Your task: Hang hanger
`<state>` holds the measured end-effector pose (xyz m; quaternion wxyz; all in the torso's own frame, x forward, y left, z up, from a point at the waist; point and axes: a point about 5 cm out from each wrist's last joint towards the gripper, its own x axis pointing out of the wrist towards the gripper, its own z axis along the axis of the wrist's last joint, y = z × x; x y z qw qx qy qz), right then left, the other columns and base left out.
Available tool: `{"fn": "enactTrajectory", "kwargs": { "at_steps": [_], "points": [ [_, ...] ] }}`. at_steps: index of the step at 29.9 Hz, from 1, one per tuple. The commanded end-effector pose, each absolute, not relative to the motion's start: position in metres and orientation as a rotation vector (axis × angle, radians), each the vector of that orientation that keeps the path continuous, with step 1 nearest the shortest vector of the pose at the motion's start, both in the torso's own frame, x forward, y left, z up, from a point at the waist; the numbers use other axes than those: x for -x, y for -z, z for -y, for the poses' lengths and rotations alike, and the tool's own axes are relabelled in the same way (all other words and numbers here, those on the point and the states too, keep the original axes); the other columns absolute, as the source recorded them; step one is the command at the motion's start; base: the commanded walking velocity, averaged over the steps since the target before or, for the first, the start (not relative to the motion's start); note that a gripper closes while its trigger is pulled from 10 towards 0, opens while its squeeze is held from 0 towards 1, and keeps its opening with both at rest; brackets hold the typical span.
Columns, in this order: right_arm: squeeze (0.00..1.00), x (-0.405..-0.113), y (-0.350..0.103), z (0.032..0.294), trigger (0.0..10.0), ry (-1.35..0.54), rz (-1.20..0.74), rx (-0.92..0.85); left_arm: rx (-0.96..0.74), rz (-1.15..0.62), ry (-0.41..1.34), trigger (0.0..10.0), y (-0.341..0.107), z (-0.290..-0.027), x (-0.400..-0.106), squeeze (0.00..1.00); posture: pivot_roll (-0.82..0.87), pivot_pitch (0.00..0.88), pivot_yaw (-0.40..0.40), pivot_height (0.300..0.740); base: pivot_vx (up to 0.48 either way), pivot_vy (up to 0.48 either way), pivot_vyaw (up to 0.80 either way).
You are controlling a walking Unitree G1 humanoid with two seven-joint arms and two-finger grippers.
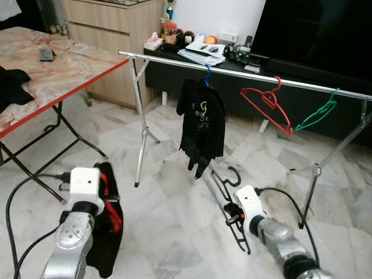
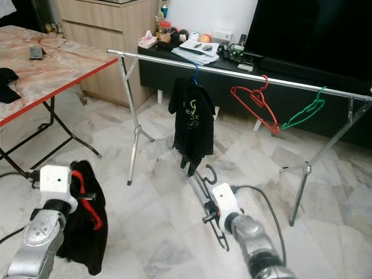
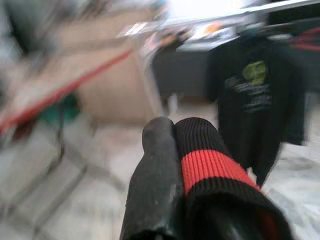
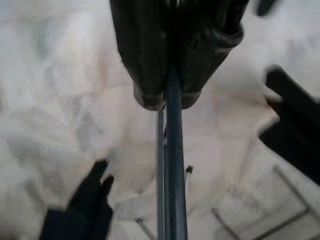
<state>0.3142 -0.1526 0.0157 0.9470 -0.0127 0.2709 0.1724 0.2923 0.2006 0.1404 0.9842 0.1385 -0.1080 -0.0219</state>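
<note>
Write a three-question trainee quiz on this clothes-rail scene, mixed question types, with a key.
1. True or false: the right pincer is shut on a black hanger.
2. Which hangs on the rail between the black T-shirt and the green hanger? A) red hanger B) towel C) belt
3. Fill in: the left pincer grips a black garment with ___ trim.

Key: 1 true; 2 A, the red hanger; 3 red.
</note>
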Motion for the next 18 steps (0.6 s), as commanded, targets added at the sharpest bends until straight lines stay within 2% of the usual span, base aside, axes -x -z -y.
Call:
{"fn": "enactTrajectory", "kwargs": {
  "at_steps": [1, 5, 6, 7, 8, 11, 12, 14, 15, 16, 18],
  "points": [
    [0.0, -0.305, -0.004, 0.154, 0.0, -0.26, -0.581, -0.049, -0.3, 0.312, 0.17, 10.0, -0.162, -0.175, -0.296, 0.0, 0.16, 0.021, -0.102, 0.74, 0.0, 0.0, 0.0],
    [0.0, -0.287, 0.016, 0.156, 0.0, -0.071, -0.628, -0.088, -0.213, 0.364, 0.2, 10.0, -0.178, -0.166, -0.305, 0.0, 0.15, 0.001, -0.092, 0.74, 0.0, 0.0, 0.0],
    [0.0, -0.279, 0.023, 0.16, 0.0, 0.025, -0.636, -0.14, -0.223, 0.37, 0.187, 10.0, -0.18, -0.169, -0.31, 0.0, 0.14, 0.0, -0.086, 0.74, 0.0, 0.0, 0.0],
    [0.0, -0.279, 0.023, 0.16, 0.0, 0.025, -0.636, -0.14, -0.223, 0.37, 0.187, 10.0, -0.18, -0.169, -0.31, 0.0, 0.14, 0.0, -0.086, 0.74, 0.0, 0.0, 0.0],
    [0.0, -0.269, 0.032, 0.164, 0.0, 0.113, -0.673, -0.232, -0.176, 0.373, 0.167, 10.0, -0.182, -0.17, -0.314, 0.0, 0.15, 0.0, -0.084, 0.74, 0.0, 0.0, 0.0],
    [0.0, -0.256, 0.042, 0.164, 0.0, 0.139, -0.717, -0.246, -0.104, 0.347, 0.129, 10.0, -0.18, -0.174, -0.321, 0.0, 0.16, 0.0, -0.078, 0.74, 0.0, 0.0, 0.0],
    [0.0, -0.25, 0.046, 0.163, 1.2, 0.122, -0.73, -0.223, -0.058, 0.313, 0.096, 10.0, -0.176, -0.181, -0.324, 0.0, 0.15, 0.0, -0.071, 0.74, 0.0, 0.0, 0.0],
    [0.0, -0.248, 0.048, 0.162, 1.2, 0.11, -0.727, -0.205, -0.045, 0.292, 0.07, 10.0, -0.172, -0.188, -0.324, 0.0, 0.14, 0.0, -0.067, 0.74, 0.0, 0.0, 0.0],
    [0.0, -0.246, 0.049, 0.164, 6.0, 0.119, -0.727, -0.211, -0.03, 0.268, 0.051, 10.0, -0.169, -0.193, -0.324, 0.0, 0.14, 0.0, -0.063, 0.74, 0.0, 0.0, 0.0],
    [0.0, -0.242, 0.051, 0.168, 10.0, 0.141, -0.727, -0.227, -0.03, 0.243, 0.044, 10.0, -0.164, -0.199, -0.321, 0.0, 0.13, 0.0, -0.057, 0.74, 0.0, 0.0, 0.0],
    [0.0, -0.239, 0.052, 0.171, 10.0, 0.154, -0.729, -0.232, -0.051, 0.231, 0.051, 10.0, -0.161, -0.201, -0.318, 0.0, 0.13, 0.0, -0.055, 0.74, 0.0, 0.0, 0.0]
  ]
}}
